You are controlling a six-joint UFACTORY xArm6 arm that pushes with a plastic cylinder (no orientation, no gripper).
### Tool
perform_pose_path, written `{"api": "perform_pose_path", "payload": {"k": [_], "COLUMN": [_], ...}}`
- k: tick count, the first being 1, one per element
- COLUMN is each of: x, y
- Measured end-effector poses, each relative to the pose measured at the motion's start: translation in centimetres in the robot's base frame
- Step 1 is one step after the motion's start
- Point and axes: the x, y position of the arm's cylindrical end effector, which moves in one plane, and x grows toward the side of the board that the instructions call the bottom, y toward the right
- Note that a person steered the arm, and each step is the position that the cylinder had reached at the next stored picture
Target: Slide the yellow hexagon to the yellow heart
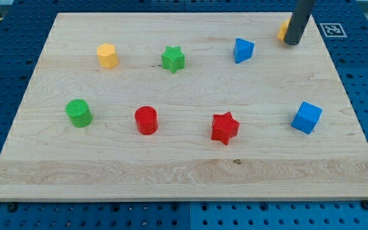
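Note:
The yellow hexagon [107, 55] sits at the board's upper left. A yellow block [283, 29], mostly hidden behind my rod, lies at the upper right; its shape cannot be made out, but it is likely the yellow heart. My tip [292, 43] rests on the board right beside that yellow block, touching or almost touching its near side. The tip is far to the right of the yellow hexagon, with the green star [173, 59] and a blue block [243, 50] in between.
A green cylinder [79, 113], a red cylinder [146, 120], a red star [224, 128] and a blue cube [306, 117] stand in a row across the lower half. The wooden board [184, 172] lies on a blue perforated table.

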Motion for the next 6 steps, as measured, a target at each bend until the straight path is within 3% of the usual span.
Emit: {"api": "perform_pose_path", "payload": {"k": [2,6], "x": [10.0,13.6], "y": [-6.8,-28.5]}}
